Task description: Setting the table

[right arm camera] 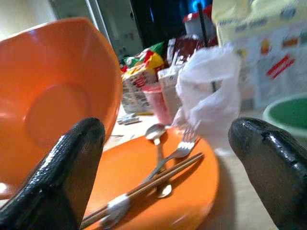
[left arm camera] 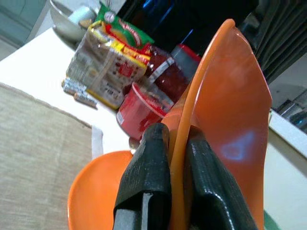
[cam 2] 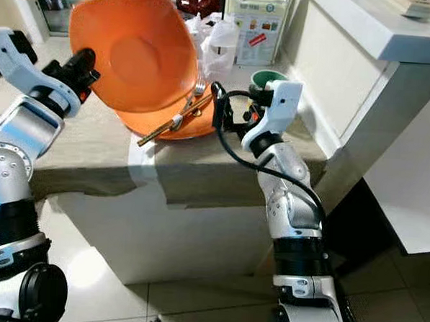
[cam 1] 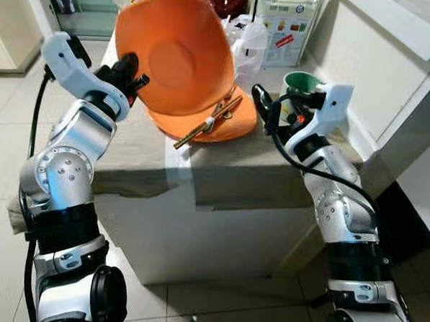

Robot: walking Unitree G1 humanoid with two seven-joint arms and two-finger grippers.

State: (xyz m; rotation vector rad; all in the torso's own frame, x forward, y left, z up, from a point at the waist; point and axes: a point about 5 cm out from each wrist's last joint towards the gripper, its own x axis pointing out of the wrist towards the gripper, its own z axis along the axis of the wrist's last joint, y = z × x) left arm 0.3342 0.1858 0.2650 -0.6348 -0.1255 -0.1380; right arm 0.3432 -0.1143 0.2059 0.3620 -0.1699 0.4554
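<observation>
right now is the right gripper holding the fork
No, the right gripper is open and short of the fork, which lies on the lower orange plate beside the chopsticks.

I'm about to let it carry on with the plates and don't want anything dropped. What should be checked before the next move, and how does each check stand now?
1. Left gripper clamped on the lifted plate's rim: ok, fingers pinch it from both sides.
2. Lifted plate clear of the lower plate: ok, it is tilted steeply above it.
3. Cutlery settled: ok, fork, spoon and chopsticks lie on the lower plate.
4. Chopsticks inside the rim: not ok, their near ends overhang it.
5. Right gripper free: ok, open, holding nothing, facing the lower plate.
6. Grip firmness: cannot tell.
</observation>
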